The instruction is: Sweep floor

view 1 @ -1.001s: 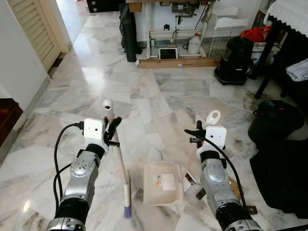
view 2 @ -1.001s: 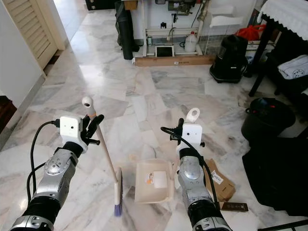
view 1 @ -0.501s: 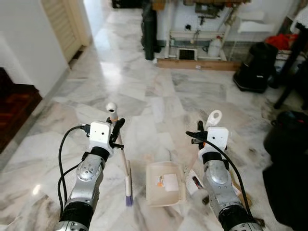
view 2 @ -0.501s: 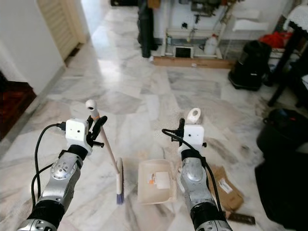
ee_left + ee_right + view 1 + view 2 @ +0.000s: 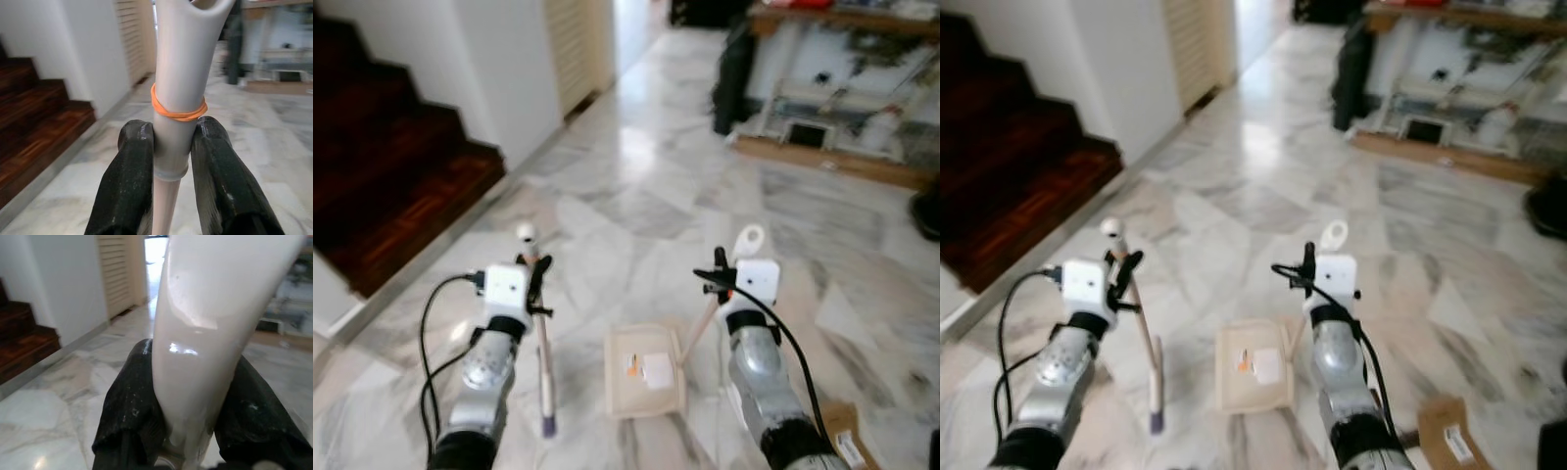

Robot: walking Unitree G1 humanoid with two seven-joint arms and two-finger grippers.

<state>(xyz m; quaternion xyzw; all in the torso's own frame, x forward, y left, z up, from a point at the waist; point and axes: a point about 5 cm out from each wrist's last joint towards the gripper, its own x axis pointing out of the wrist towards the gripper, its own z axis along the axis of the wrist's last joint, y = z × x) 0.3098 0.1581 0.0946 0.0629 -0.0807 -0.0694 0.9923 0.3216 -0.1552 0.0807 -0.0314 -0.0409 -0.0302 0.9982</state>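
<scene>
Far shelving (image 5: 847, 88) motion-blurred; cardboard box (image 5: 842, 443) cut by edge.

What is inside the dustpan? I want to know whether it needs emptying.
Inside the dustpan lie a pale square scrap and a small orange bit beside it. The picture is blurred, so finer dust cannot be judged. The right end effector holds its handle.

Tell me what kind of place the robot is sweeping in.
Probably a hallway or open ground-floor room in a home: a polished marble floor, dark wooden stairs along the robot's left, a louvred door beyond them, and cluttered shelving, blurred, against the far wall.
</scene>
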